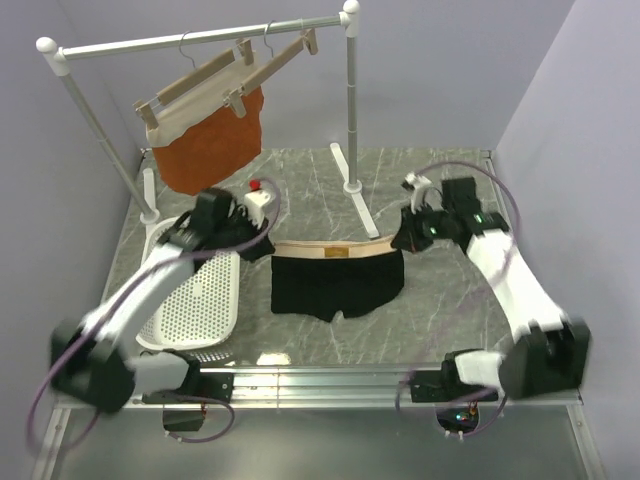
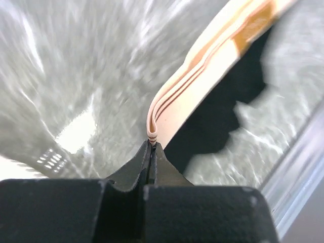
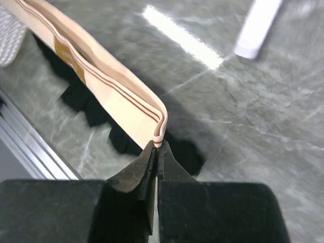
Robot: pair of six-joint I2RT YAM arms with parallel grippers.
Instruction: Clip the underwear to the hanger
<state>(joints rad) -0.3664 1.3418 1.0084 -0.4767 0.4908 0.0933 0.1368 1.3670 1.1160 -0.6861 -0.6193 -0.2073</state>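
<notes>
Underwear, one black pair, is held at the middle of the worktop, its waistband clamped at either end by the left jaws and right jaws. Its long axis runs left to right, legs toward the near edge. Bare worktop lies beyond. Two hangers are hung near the far-left corner: the hanger bare, its twin carrying one rust garment.

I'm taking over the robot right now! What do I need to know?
Left gripper: shut on the underwear, at one waistband end.
Right gripper: shut on the other end.
The underwear is stretched between them.
The hanger hangs bare on the rack at the far side.
Done: both ends gripped.
To do: lift it to the hanger and clip it on.
</notes>
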